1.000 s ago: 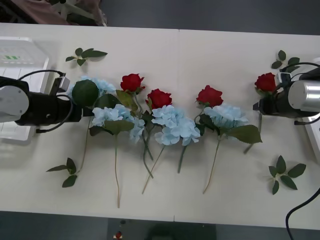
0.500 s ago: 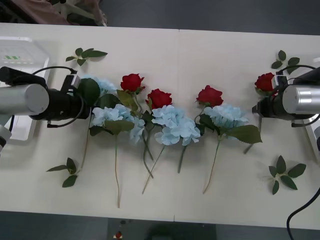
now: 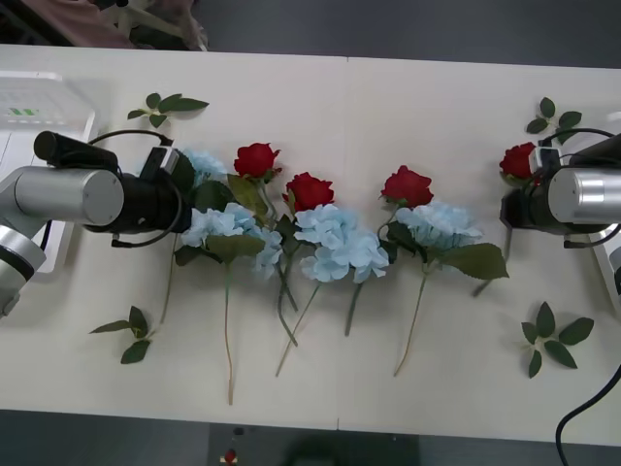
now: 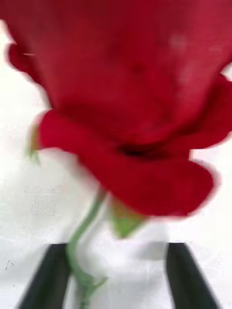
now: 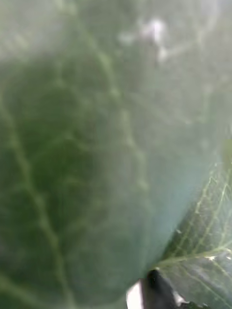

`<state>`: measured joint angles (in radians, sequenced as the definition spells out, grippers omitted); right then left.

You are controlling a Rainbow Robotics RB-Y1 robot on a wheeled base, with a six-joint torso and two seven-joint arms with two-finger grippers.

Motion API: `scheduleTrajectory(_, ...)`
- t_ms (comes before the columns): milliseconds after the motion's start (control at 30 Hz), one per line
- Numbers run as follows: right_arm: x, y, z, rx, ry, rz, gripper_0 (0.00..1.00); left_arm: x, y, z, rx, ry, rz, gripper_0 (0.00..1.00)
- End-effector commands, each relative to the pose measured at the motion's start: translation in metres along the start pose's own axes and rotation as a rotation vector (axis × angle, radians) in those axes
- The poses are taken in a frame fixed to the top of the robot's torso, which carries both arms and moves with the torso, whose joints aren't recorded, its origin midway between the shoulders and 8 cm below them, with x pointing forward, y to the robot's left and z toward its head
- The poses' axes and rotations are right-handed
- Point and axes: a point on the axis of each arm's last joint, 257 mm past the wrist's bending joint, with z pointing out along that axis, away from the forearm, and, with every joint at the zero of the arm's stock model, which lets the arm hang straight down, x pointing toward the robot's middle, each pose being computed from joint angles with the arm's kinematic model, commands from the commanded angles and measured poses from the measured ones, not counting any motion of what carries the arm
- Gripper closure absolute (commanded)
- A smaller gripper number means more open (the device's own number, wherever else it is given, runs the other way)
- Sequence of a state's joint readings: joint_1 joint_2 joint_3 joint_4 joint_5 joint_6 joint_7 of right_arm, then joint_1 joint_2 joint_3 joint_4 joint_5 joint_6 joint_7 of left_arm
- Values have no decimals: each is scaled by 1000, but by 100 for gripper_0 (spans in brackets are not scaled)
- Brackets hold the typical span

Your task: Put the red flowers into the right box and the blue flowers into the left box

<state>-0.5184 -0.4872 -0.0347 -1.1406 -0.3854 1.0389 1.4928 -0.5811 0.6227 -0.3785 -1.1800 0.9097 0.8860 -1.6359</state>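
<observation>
Left box (image 3: 39, 107): white tray at the table's far left edge, beside my left arm.
Left gripper (image 3: 186, 194): at the leftmost blue flower (image 3: 204, 165), nose among its leaves; I cannot tell how my fingers stand.
Left wrist view: a big green leaf (image 5: 96, 154) pressed close, one dark fingertip (image 5: 159, 289) at its edge; the front view alone places that leaf in the row.
Blue flowers: light, fluffy, easily crushed; leaves slip and fold, so I judge the stem below the head the place to hold.
Red flowers: three in mid-row among the blue, the fourth (image 3: 519, 160) at far right; small, light, thin bendy stems.
Right gripper (image 3: 506, 207): over the fourth rose's stem, fingers (image 4: 48, 275) spread with the stem (image 4: 82, 241) between them, nothing gripped.
Right wrist view: shows stem between fingers, which the front view hides behind my wrist.
Right box (image 3: 613, 262): only a white sliver at the right edge.
</observation>
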Motion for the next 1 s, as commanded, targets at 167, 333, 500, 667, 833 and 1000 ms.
scheduleTrajectory(167,-28,-15,-14,20,-48,39,100,-11,15,-7,-37,-18,3,100)
scheduleTrajectory(333,-43,-18,-35,24,-56,28,100,-17,24,-19,-50,-8,-2,100)
scheduleTrajectory(500,-57,-24,-72,37,-38,2,100,-36,49,-92,-89,54,65,100)
scheduleTrajectory(667,-70,-37,-110,60,-51,-17,100,-56,83,-193,-164,100,109,100)
scheduleTrajectory(833,-84,-71,-149,100,-107,-86,100,-62,146,-278,-299,118,47,100)
scheduleTrajectory(1000,-81,-115,-172,83,-147,-147,100,-55,202,-311,-399,78,-15,100)
